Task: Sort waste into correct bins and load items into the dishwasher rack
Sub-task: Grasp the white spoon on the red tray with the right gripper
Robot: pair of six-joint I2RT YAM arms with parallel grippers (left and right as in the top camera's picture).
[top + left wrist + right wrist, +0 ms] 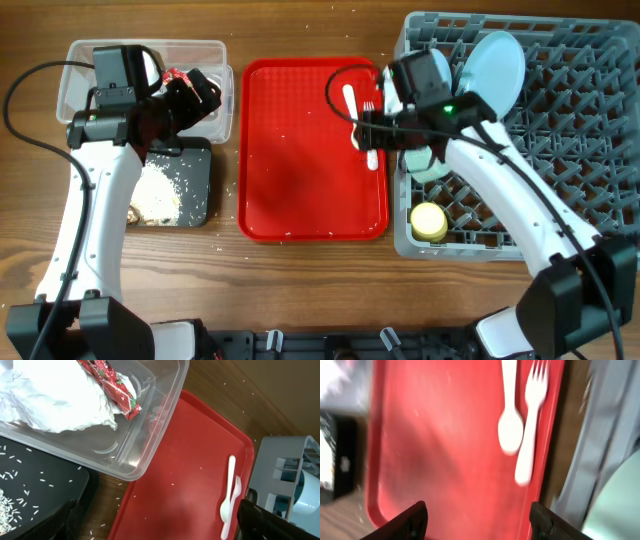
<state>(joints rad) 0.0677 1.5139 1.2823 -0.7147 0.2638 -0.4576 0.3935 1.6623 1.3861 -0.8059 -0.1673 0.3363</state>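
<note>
The crumpled white napkin [55, 400] and the red wrapper [112, 385] lie in the clear tub [150, 455]. Rice scraps [158, 190] lie in the black tray [195, 160]. My left gripper [160, 527] is open and empty, above the tub's right end [200, 95]. The white spoon [510, 420] and fork [532, 415] lie side by side at the right edge of the red tray [445, 450]. My right gripper [480, 522] is open and empty, hovering over them [362, 128]. The grey rack [560, 140] holds the pale blue plate [497, 65], a mint-green bowl [430, 165] and the yellow cup [430, 222].
Loose rice grains are scattered on the red tray [300, 160], on the black tray [40, 485] and on the wood between them. The rack's wall [280, 470] stands close to the tray's right rim. The right arm lies across the rack's left part.
</note>
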